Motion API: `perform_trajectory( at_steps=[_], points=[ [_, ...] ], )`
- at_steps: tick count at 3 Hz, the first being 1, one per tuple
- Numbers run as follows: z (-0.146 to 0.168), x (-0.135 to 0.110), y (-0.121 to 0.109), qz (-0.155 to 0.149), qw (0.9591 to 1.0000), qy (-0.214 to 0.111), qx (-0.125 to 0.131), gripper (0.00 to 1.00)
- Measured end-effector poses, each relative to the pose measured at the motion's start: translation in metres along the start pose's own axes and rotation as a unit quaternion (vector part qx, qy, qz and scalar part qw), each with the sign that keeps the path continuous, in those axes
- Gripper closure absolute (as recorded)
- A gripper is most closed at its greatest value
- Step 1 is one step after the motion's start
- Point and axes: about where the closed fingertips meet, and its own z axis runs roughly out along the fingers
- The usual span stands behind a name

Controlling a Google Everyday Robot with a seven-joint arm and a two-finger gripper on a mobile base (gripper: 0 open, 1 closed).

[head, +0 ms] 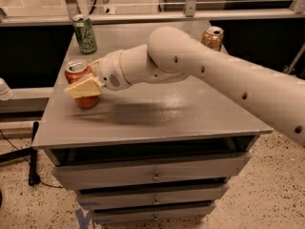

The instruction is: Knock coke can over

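The coke can (80,78) is red-orange with a silver top and stands upright near the left edge of the grey cabinet top (157,113). My gripper (84,87) reaches in from the right on the long cream arm and sits right in front of the can's middle, its cream fingers (81,88) against the can's side. The lower half of the can is partly hidden behind the fingers.
A green can (85,34) stands upright at the back left of the cabinet top. A gold-tan can (212,37) stands at the back right, behind my arm. Drawers lie below the top. A rail runs along the far side. The floor is speckled.
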Motion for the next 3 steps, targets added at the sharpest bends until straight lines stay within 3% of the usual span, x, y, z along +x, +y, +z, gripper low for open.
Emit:
perform_trajectory(
  at_steps=[1,2,3],
  points=[
    [-0.012,0.002,-0.01,0.0,0.9999,0.011,0.007,0.64],
    [-0.046,-0.004,-0.037,-0.032,0.9983,0.038,0.031,0.88],
    [-0.086,-0.013,-0.061,-0.109,0.9875,0.103,0.05,1.0]
  ],
)
